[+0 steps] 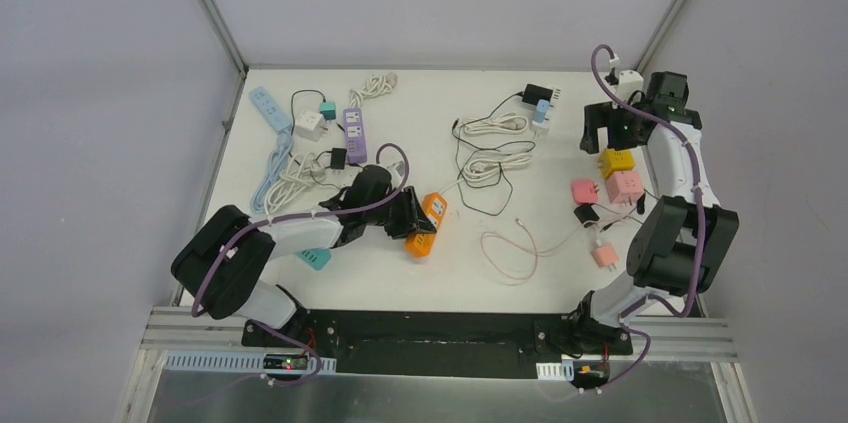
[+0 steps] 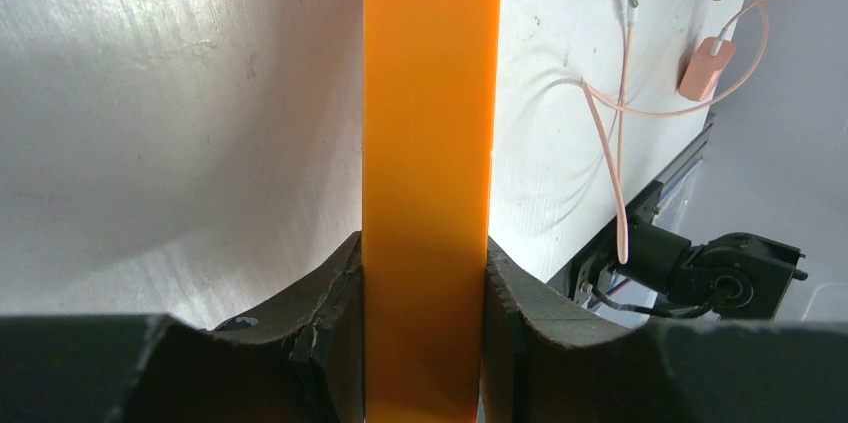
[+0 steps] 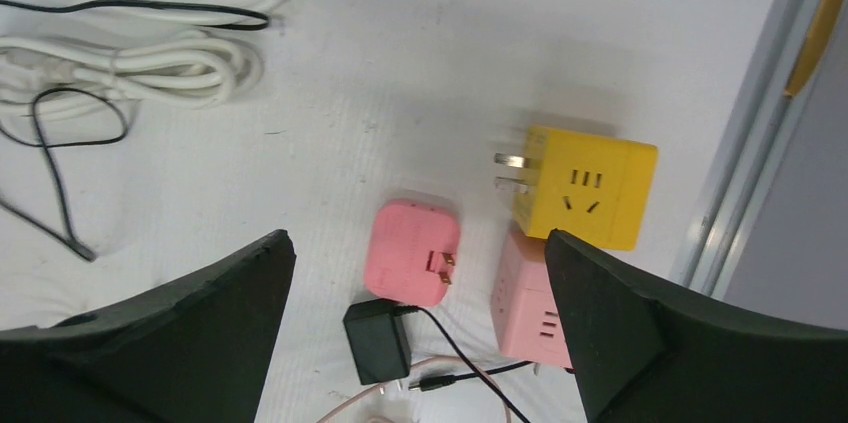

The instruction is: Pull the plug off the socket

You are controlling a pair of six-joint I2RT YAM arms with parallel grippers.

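Item: orange power strip [image 1: 427, 223]
Long plain orange bar, just 7 o'clock of table centre, long axis running 1 to 7 o'clock. Pinched across its width by the left gripper [image 2: 425, 343]. Small white patch on top near the 1 o'clock end.

White table seen from three cams, bright even overhead light, soft shadows.

Top view: diffuse light, table [image 1: 500, 278] near-white w/ low contrast, faint shadows under the cords, walls bow slightly at frame edges. Left wrist view: orange power strip [image 2: 430, 123] sits so close it looks soft & featureless w/ a mild sheen; broad grey shadow on the tabletop left of it; left gripper [image 2: 423, 243] fingers [image 2: 325, 343] dark, blurred at the bottom. Right wrist view: sharp focus on yellow cube socket [image 3: 590, 188] & pink adapter [image 3: 412, 248], each w/ a soft shadow on its far side; right gripper [image 3: 418, 238] fingers [image 3: 160, 343] near-black, out of focus.
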